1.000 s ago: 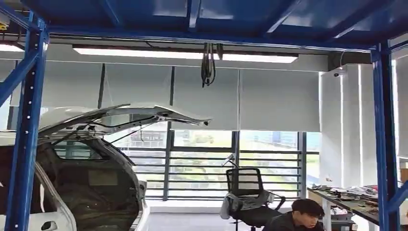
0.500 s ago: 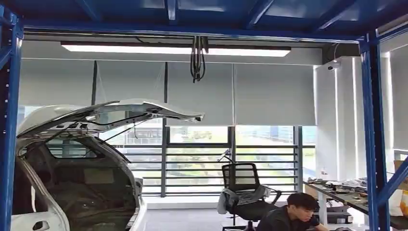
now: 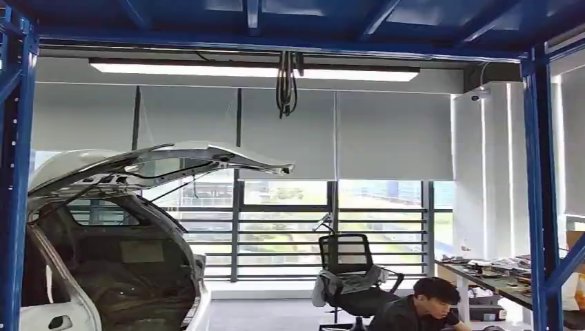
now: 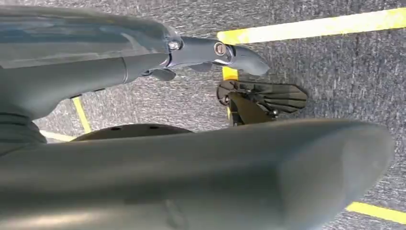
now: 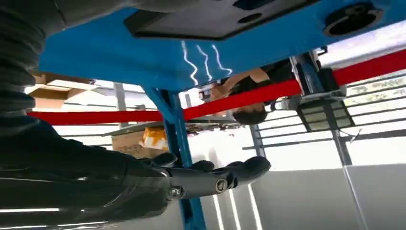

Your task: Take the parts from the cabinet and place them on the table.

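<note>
The head view shows a blue steel rack frame (image 3: pixel 538 193) bordering the picture on top and both sides. Behind it stands a white car (image 3: pixel 103 262) with its tailgate raised, in front of a wall of windows with grey roller blinds (image 3: pixel 386 134). A black office chair (image 3: pixel 348 265) stands near the windows, and a person (image 3: pixel 421 310) sits low at the right beside a cluttered table (image 3: pixel 500 272).

The right wrist view adds the right hand (image 5: pixel 191 179), empty, fingers extended and slightly apart, close to a blue upright post (image 5: pixel 174 139); a red crossbar (image 5: pixel 239 98) and cardboard boxes (image 5: pixel 129 139) lie beyond.

The left wrist view adds the left hand (image 4: pixel 206 52), empty, fingers extended, above grey carpet (image 4: pixel 335 67) with yellow floor lines (image 4: pixel 311 28).

Where the parts and the cabinet are cannot be told.
</note>
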